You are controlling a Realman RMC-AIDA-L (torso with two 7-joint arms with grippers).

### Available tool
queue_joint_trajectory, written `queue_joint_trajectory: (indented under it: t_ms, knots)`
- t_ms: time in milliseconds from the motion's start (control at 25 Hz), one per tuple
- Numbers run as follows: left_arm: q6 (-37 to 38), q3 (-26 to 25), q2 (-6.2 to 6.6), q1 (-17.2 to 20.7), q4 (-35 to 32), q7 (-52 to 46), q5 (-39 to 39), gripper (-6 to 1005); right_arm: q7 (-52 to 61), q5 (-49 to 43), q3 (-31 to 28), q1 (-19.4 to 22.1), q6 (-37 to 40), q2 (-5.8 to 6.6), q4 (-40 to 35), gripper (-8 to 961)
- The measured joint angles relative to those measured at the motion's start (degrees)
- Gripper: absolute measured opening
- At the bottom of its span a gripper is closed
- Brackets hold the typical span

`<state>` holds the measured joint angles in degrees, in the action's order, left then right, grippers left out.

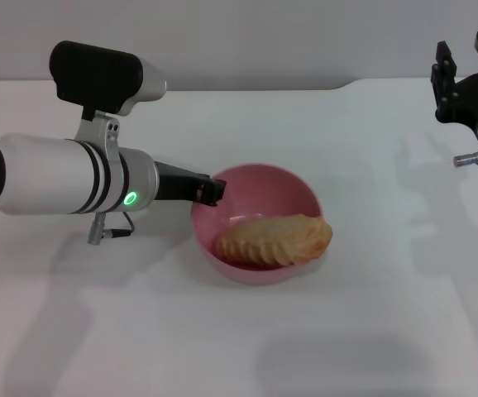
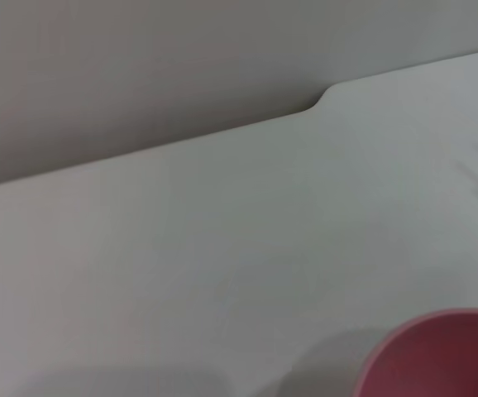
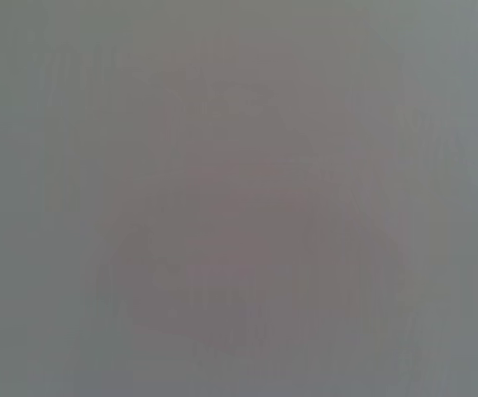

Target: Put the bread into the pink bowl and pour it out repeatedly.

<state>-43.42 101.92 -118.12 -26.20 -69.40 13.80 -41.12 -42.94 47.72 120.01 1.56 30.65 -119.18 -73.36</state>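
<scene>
The pink bowl sits mid-table in the head view and looks tipped toward the near side. The bread, ridged and golden tan, lies inside it against the near rim, and its right end juts over the edge. My left gripper reaches in from the left and is shut on the bowl's left rim. A piece of the pink bowl shows in the left wrist view. My right gripper hangs raised at the far right, fingers apart and holding nothing. The right wrist view shows only flat grey.
The white table spreads all around the bowl. Its back edge has a notch against the grey wall. The left arm's white forearm spans the left side above the table.
</scene>
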Motion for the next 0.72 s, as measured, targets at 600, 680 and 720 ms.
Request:
queue_joint_trajectory:
  t_ms: [600,680,720]
  knots:
    - [16.8,-5.6,0.16,3.4,-5.1,11.3,0.4,705,-0.1,-0.7,-1.3,0.1,-5.7,0.29,-1.8,419]
    - [22.0,-6.2,0.17,4.9,-6.5,12.1,0.4,760,-0.2,-0.8,-2.2,0.4,-6.2,0.26,-2.1,419]
    - [25.3,-6.2,0.18,5.8,-7.0,12.4,0.4,768,-0.2,-0.8,-2.5,0.6,-5.2,0.23,-2.0,419]
